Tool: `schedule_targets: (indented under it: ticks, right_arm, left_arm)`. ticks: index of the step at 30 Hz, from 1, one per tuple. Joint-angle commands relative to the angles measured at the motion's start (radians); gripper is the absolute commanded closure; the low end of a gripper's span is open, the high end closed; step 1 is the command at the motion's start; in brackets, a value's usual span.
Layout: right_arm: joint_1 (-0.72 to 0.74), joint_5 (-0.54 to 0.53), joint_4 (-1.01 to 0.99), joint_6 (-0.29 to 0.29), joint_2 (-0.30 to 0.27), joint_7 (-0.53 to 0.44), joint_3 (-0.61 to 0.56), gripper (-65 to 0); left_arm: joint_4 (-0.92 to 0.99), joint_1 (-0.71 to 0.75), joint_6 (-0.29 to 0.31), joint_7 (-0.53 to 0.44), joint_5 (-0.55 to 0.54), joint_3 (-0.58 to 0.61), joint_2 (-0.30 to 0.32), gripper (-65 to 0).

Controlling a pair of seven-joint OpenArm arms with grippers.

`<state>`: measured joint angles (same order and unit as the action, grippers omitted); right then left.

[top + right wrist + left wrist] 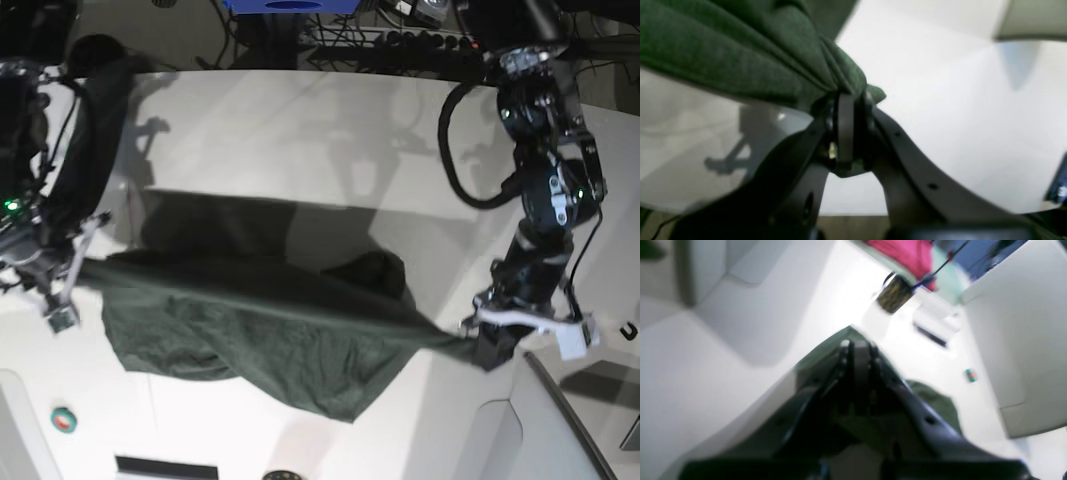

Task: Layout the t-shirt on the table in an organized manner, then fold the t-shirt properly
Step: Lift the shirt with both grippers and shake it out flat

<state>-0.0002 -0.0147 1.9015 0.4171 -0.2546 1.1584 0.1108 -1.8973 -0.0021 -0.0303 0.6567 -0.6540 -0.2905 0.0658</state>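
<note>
The table (300, 130) is the biggest thing, a white top that fills most of the base view. It shows grey shadows of the arms and of the cloth.

The shirt (260, 320) comes next. It is dark green and is stretched between the two arms over the near half of the table, with its upper edge pulled into an almost straight line from one gripper to the other. Below this line the cloth hangs in loose folds – the lowest part sags toward the near edge of the table. A bunched lump of fabric rises near the middle of the upper edge.

The left arm (545, 200) stands at the right side of the base view, black and jointed, with a cable looping beside it. The right arm (25, 190) is at the left side, partly cut by the frame.

The left gripper (488, 345) is closed on one end of the shirt; in the left wrist view its jaws are pressed together with green cloth around them, though this view is blurred.

The right gripper (845, 100) is closed too – in the right wrist view a gathered bunch of green fabric is pinched between its jaws and fans out to the upper left.

A small round red and green thing (64, 419) lies near the front left corner.
</note>
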Motion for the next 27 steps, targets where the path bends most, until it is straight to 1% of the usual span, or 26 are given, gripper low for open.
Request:
schedule_targets:
  ticks: [1, 2, 4, 5, 7, 9, 13, 15, 17, 18, 20, 22, 23, 25, 27]
  right_arm:
    - [0.03, 0.019, 0.014, 0.001, -0.032, -0.019, 0.007, -0.6]
    - [0.05, 0.019, 0.014, 0.001, -0.053, -0.018, 0.005, -0.6]
    - [0.072, 0.015, 0.007, 0.001, -0.102, 0.033, 0.005, -0.6]
    - [0.07, 0.014, 0.005, 0.003, -0.121, 0.048, 0.005, -0.6]
    - [0.035, 0.014, 0.007, 0.003, -0.142, 0.047, 0.007, -0.6]
    - [-0.021, 0.014, 0.007, 0.003, -0.147, 0.033, 0.011, -0.6]
    - [-0.136, 0.014, 0.007, 0.003, -0.139, -0.008, 0.013, -0.6]
    - [-0.174, 0.014, 0.007, 0.003, -0.139, -0.025, 0.01, -0.5]
    - [-0.186, 0.017, 0.002, 0.003, -0.145, -0.056, 0.007, -0.5]
    - [-0.174, 0.017, -0.007, 0.003, -0.147, -0.071, 0.007, -0.5]
    - [-0.123, 0.017, -0.066, 0.003, -0.176, -0.093, 0.0, -0.5]
    - [-0.03, 0.017, -0.161, 0.004, -0.203, -0.12, -0.043, -0.5]
    - [0.022, 0.017, -0.221, 0.004, -0.226, -0.143, -0.073, -0.5]
    - [0.139, 0.017, -0.348, 0.027, -0.254, -0.212, -0.133, -0.3]
    - [0.271, 0.02, -0.477, 0.07, -0.262, -0.275, -0.176, -0.2]
  left_arm:
    - [-0.011, -0.035, 0.0, -0.031, 0.0, -0.003, 0.009, 0.0]
    - [0.0, -0.055, 0.0, -0.031, 0.001, 0.01, 0.009, 0.0]
    - [0.026, -0.075, 0.0, -0.031, 0.001, 0.038, 0.016, 0.0]
    - [0.043, -0.078, 0.0, -0.031, 0.003, 0.049, 0.029, 0.0]
    - [0.066, -0.062, 0.0, -0.031, 0.003, 0.075, 0.062, 0.0]
    - [0.069, -0.022, 0.0, -0.031, 0.003, 0.087, 0.101, 0.0]
    - [0.06, 0.05, 0.0, -0.031, 0.001, 0.086, 0.153, 0.0]
    - [0.06, 0.081, 0.0, -0.031, 0.001, 0.086, 0.182, 0.0]
    - [0.063, 0.093, 0.0, -0.033, 0.001, 0.086, 0.197, 0.0]
    - [0.066, 0.089, 0.0, -0.033, 0.001, 0.086, 0.197, 0.0]
    - [0.095, 0.064, 0.0, -0.036, 0.001, 0.093, 0.191, 0.0]
    - [0.137, -0.017, 0.0, -0.033, 0.003, 0.124, 0.182, 0.0]
    - [0.172, -0.06, 0.0, -0.033, 0.012, 0.145, 0.184, 0.0]
    - [0.25, -0.166, 0.0, -0.035, 0.075, 0.19, 0.179, 0.0]
    - [0.338, -0.264, 0.0, -0.039, 0.162, 0.234, 0.17, 0.0]
